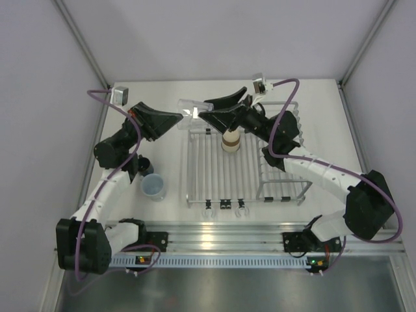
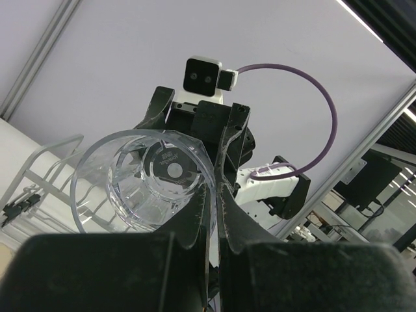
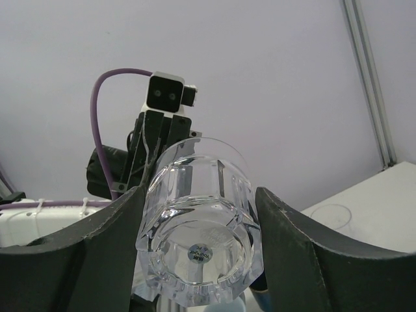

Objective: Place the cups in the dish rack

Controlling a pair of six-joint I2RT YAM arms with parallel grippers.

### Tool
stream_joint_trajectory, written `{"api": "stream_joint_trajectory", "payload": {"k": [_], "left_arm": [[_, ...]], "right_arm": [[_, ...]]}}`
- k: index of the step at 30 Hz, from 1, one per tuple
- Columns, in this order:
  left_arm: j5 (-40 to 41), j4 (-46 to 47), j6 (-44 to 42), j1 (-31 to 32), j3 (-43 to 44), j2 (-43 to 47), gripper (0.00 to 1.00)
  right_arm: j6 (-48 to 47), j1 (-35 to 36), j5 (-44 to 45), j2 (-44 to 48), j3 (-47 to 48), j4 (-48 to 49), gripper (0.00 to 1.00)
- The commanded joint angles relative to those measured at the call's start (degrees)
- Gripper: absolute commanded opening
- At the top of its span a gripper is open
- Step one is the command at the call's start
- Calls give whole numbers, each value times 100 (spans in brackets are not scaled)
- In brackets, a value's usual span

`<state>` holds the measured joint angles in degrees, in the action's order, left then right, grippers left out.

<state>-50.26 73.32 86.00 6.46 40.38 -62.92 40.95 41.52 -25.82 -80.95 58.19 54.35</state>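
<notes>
- A robotics lab test cell — a white counter [image 1: 325, 110] boxed in by plain pale panels [image 1: 214, 39] on aluminium posts [image 1: 81, 40].
- A left arm [image 1: 107, 185] and right arm [image 1: 325, 175] bolted to a slotted metal rail [image 1: 221, 229] at the counter's near edge.

Clear cup [image 2: 140, 185] mouth toward camera, rim pinched by left gripper [image 2: 214, 195], right gripper [image 2: 195, 123] flanking its base, dish rack [image 2: 45, 162] lower left.

The dish rack [image 1: 211, 179] sat right of centre on the counter [image 1: 162, 214], its flat part left of its basket part. A standing cup [image 1: 230, 141] was on the flat part's far end. Above the rack's far left corner, a lifted cup [image 1: 194, 108] hung between the left tool [image 1: 180, 118] and the right tool [image 1: 208, 110]. Left of the rack, on the counter, a nearer cup [image 1: 153, 185] stood just in front of a farther cup [image 1: 143, 164].
</notes>
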Motion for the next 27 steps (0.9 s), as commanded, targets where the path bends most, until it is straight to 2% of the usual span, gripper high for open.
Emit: {"api": "stream_joint_trajectory", "payload": {"k": [1,3,7,8,11,15,18,22,27], "left_arm": [[-19,736,-153,48,14,-37,0],[7,736,-188,48,5,-45,0],[7,736,-215,48,5,-80,28],[-27,736,-224,48,5,-89,43],[-72,736,-232,48,5,-116,52],[-124,640,-337,48,-21,-116,56],[-203,71,-827,48,-30,-11,56],[-213,-2227,-2277,48,-13,516,56],[-19,-3603,-3490,48,-83,956,56]], "right_arm": [[-157,225,-11,-35,245,-38,0],[-227,252,7,-35,280,-187,0],[-377,260,191,52,245,-494,0],[-421,260,235,105,228,-547,0],[-623,260,437,245,192,-837,0],[-860,252,683,404,157,-1075,0],[-1018,234,841,553,166,-1303,0],[-1247,120,1044,825,183,-1655,0],[-1546,-56,1141,1098,245,-2164,0]]}}
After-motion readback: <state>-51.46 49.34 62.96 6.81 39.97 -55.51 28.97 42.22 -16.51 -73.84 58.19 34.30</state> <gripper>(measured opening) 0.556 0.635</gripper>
